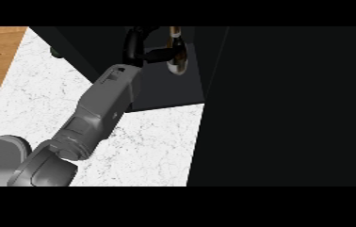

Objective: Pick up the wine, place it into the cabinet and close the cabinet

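Left hand (142,44): seen at top centre, black fingers curled round the wine bottle; grip on the bottle is held inside the cabinet opening.
Left forearm (97,110): grey, runs diagonally from the lower left edge up to the cabinet front, crossing over the counter.
Wine bottle (176,54): pinched between fingers and thumb, dark body with a pale end facing down toward the view; set within the dark cabinet interior, just right of the hand. Whether its base is resting on the cabinet floor cannot be told.
Cabinet (167,92): dark box standing on the counter, interior and floor nearly black; front edge is seen against the white marble.
Cabinet door (278,108): large black panel filling the right side, swung open; its edge is seen running from top centre down to the lower edge.
Counter (156,146): white marble, visible left and below the cabinet; wooden floor strip at the far upper left corner.
Right hand: not seen in this view.
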Tool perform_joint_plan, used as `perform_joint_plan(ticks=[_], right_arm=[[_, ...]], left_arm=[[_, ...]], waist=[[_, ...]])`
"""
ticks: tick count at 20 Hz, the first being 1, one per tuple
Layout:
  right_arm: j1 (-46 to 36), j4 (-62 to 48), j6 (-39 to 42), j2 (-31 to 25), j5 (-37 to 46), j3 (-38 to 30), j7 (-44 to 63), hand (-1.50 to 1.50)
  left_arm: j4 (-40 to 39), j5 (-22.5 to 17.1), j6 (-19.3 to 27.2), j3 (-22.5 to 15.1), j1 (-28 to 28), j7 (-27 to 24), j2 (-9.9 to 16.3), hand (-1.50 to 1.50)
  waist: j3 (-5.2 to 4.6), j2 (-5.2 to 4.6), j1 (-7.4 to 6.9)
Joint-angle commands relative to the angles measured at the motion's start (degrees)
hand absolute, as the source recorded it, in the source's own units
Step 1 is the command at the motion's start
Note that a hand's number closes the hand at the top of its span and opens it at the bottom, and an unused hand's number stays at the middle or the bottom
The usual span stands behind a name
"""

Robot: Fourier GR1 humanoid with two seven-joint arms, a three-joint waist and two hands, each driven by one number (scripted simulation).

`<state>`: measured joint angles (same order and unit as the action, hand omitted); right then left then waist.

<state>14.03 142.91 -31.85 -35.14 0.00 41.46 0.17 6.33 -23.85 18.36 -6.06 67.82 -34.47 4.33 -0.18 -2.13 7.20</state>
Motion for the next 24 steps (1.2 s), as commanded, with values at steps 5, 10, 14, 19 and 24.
perform_joint_plan(ticks=[5,10,14,19,24], right_arm=[[2.7,8.8,0.7,-2.2,-2.8,-0.5,3.4,-1.50],[3.8,11.1,0.1,-3.0,-3.6,-3.2,4.6,-1.50],[2.3,10.2,-0.7,-2.1,-2.4,-2.9,6.9,-1.50],[4.8,11.7,-1.1,-3.0,-0.6,-1.2,5.9,-1.50],[9.8,12.6,-3.1,-3.8,0.1,-0.7,3.5,-1.50]], left_arm=[[2.7,-3.4,-9.1,3.8,0.0,-4.3,-2.4,1.50],[2.8,-3.0,-12.3,3.7,3.2,-0.8,-3.5,-1.50],[2.8,-2.5,-16.3,3.5,1.1,-1.1,-2.5,-1.50],[4.6,-3.8,-12.9,3.1,1.9,0.5,-4.3,-1.50],[7.9,-3.3,-16.9,1.5,-2.9,0.4,-4.3,-1.50]], waist=[[0.02,0.43,-1.27],[0.11,1.19,-3.01],[0.08,1.39,-4.46],[0.14,2.03,-3.89],[0.17,2.90,-5.47]])
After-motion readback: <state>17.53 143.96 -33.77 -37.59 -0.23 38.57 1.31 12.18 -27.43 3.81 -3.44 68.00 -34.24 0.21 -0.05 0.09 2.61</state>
